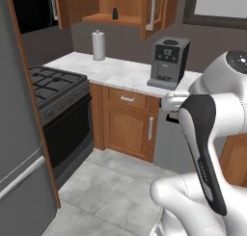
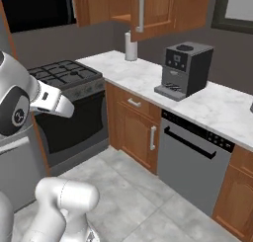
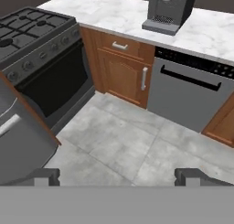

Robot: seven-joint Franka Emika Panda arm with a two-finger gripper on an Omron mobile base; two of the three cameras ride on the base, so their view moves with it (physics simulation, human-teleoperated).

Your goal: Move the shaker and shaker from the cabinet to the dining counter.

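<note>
A small black shaker (image 1: 115,13) stands upright on the inner shelf of the brown wall cabinet (image 1: 120,19), whose door (image 1: 153,11) hangs open with its grey bar handle showing. The same cabinet (image 2: 163,6) runs along the top of the right base view. My gripper (image 3: 118,177) is open, its two dark fingertips (image 3: 45,176) far apart with nothing between them. It hangs low, well below the cabinet and away from it, pointing at the floor and the lower units. The dining counter is out of view.
On the marble worktop (image 1: 120,71) stand a paper towel roll (image 1: 98,45) and a black coffee machine (image 1: 168,61). A stove (image 1: 53,83) and a grey fridge (image 1: 19,143) are at the left, a dishwasher (image 2: 192,162) at the right. Grey tiled floor (image 3: 128,141) lies in front.
</note>
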